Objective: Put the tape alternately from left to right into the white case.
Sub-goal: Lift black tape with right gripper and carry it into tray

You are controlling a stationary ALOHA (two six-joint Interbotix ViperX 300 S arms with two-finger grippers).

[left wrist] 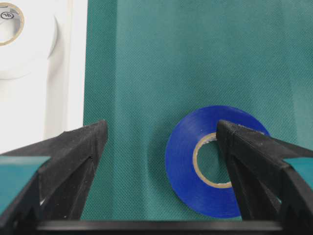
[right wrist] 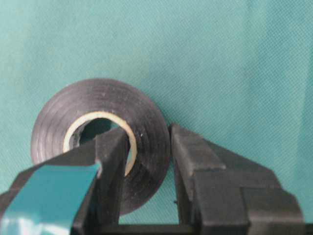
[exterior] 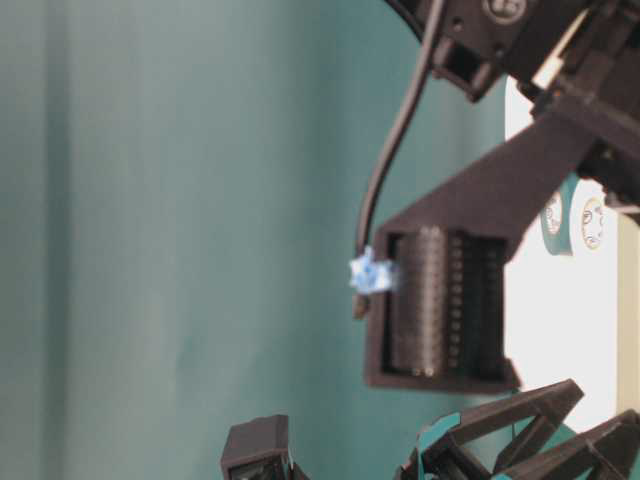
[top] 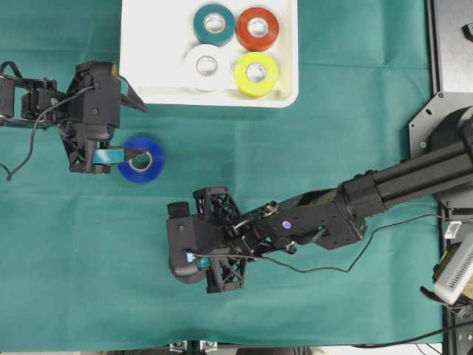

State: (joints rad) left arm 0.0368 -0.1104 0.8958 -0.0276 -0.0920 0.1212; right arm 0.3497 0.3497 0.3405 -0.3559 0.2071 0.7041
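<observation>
Black tape roll (right wrist: 100, 142) with a pale core lies flat on the green cloth (top: 295, 133) nearest the front edge, mostly hidden under the right gripper (top: 194, 259) in the overhead view. In the right wrist view that gripper's jaws are closed on the roll's wall, one finger inside the core and the other against the outer rim. Farther back and to the left, the round blue tape roll (top: 140, 159) rests flat on the cloth. The left gripper (top: 124, 126) has its jaws spread wide, one fingertip over the blue roll's core and the other near the tray, gripping nothing. Farthest away, the shallow white plastic case (top: 159, 81) holds four rolls in two rows: white (top: 208, 65) and yellow (top: 256, 73) in front, teal (top: 214, 24) and red-orange (top: 257, 29) behind.
</observation>
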